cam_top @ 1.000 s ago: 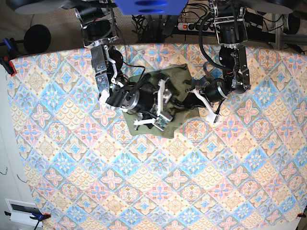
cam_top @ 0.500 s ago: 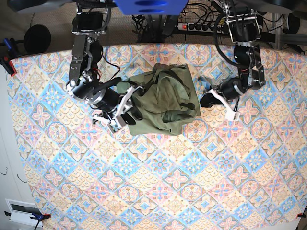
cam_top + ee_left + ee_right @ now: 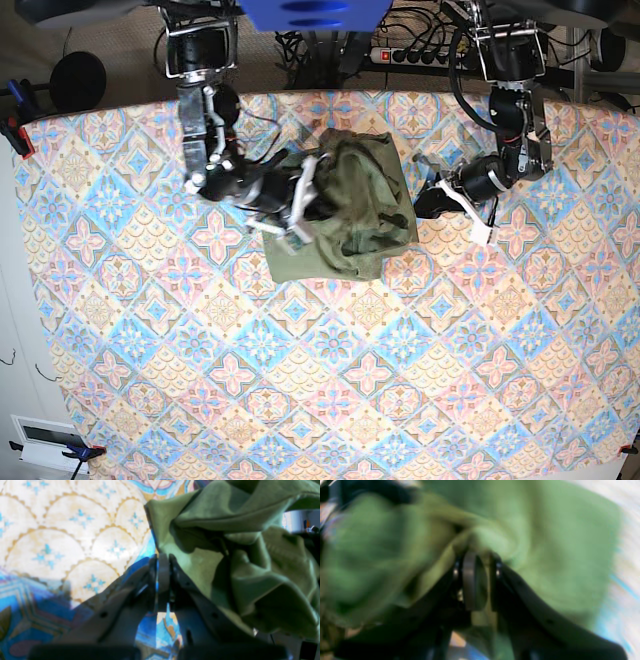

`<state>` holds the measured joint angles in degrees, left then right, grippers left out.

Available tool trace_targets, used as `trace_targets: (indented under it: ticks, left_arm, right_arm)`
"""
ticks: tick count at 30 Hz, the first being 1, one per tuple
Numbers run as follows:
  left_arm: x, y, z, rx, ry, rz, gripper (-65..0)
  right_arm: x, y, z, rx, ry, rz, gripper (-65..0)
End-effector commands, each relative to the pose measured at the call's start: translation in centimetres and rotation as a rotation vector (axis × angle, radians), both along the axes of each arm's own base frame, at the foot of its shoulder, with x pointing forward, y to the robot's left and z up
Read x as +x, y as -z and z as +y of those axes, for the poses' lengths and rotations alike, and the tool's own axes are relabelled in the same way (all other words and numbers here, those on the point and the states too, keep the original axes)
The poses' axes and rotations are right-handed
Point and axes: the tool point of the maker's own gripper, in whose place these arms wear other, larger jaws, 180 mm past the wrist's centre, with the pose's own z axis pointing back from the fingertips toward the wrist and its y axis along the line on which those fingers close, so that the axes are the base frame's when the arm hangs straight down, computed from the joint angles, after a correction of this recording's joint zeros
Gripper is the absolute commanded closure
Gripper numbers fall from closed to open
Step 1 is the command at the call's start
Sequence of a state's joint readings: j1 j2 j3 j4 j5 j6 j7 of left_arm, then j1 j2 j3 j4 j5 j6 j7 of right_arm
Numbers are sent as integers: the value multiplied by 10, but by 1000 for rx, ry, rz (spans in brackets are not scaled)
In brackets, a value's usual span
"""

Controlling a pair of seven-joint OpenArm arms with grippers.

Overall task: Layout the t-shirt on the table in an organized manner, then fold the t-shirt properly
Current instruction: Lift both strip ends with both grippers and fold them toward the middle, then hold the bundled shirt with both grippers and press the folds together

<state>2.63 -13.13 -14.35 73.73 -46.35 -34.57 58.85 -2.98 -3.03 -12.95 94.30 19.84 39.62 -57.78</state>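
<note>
The shirt lies bunched on the tabletop. The right tool apparently pinches a fold; lift outward slowly. The left tool, pressed together and empty, sits beside the hem.

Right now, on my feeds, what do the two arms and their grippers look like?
Both arms are black, segmented, with black cables looped alongside. Each gripper has black fingers and a pale whitish bracket: the left gripper and the right gripper. In the wrist views the fingers look dark, perforated with small holes, ending in flat rounded pads.
</note>
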Motion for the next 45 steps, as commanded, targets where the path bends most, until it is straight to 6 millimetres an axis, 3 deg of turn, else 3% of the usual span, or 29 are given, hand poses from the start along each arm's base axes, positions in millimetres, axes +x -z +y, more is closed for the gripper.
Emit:
trace_targets:
  ticks: [1,4,11,13,18,21,28,32,35,38,45]
  left_arm:
    - [11,-13,3,-8,-8,-49,0]
    - [11,-13,4,-9,-12,-50,0]
    - [12,-14,6,-6,-13,-52,0]
    - [11,-16,12,4,-14,-56,0]
    - [5,-45,26,2,-26,-136,0]
    - [-1,-53,25,23,16,-140,0]
    - [-10,-63,16,68,93,-141,0]
    - [-19,-87,0,103,152,-210,0]
    - [-28,-103,-15,111,184,-253,-70]
    - [-35,-105,-30,95,200,-248,-159]
    - [-43,-106,-60,52,264,-247,-356]
  right_arm:
    - [3,-17,16,52,-34,-52,-90]
    - [-12,-19,42,61,-124,-60,-90]
    - [-1,-45,71,48,-249,-160,-90]
    - [4,-42,61,29,-235,-162,-90]
    - [26,-38,24,-3,-137,-167,-90]
    - [37,-35,5,-4,-67,-152,-90]
    - [51,-23,0,-29,-61,-117,-90]
    - [48,-19,0,-31,-65,-103,-90]
    - [32,-13,15,-36,-125,-92,-90]
    - [21,-10,28,-40,-176,-85,-90]
    - [27,-10,20,-36,-144,-84,-90]
